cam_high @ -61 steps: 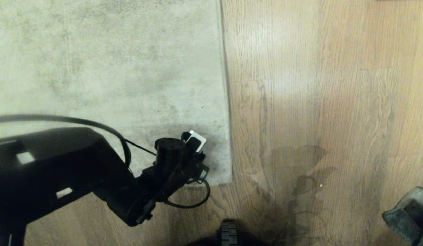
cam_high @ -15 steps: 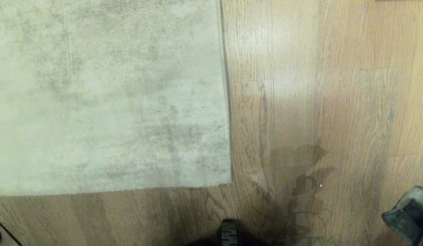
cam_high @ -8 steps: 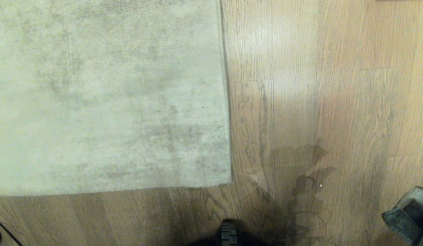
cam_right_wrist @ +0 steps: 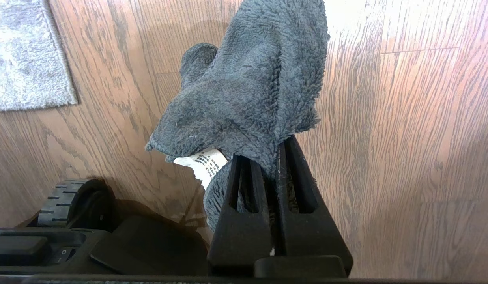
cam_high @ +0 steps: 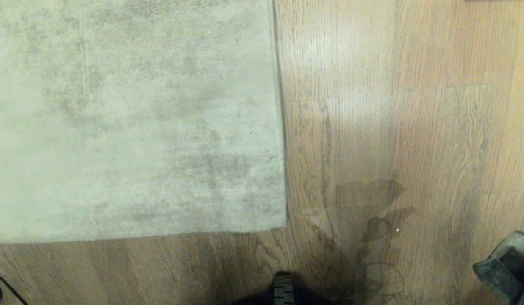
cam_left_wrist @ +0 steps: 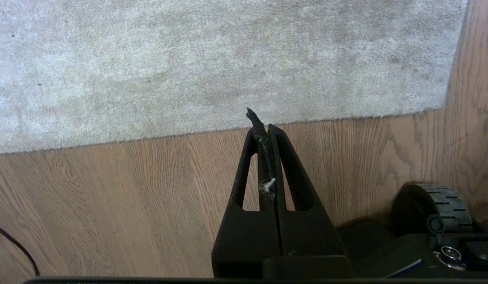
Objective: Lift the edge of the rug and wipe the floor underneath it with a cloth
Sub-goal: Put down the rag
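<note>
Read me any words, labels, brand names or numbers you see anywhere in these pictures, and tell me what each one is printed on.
Small white care tag sewn to the dark grey fluffy cloth clamped in the right tool: rows of dark print, too small and blurred to read.
Pale grey mottled rug, brown wood-grain plank floor, black ridged wheel and left tool: no text.

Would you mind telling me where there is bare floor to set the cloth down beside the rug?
The widest free patch is the floor right of the rug edge. A narrower strip runs between the rug's near border and the wheel. It is tighter at the lower right, where the cloth hangs from the right gripper.
</note>
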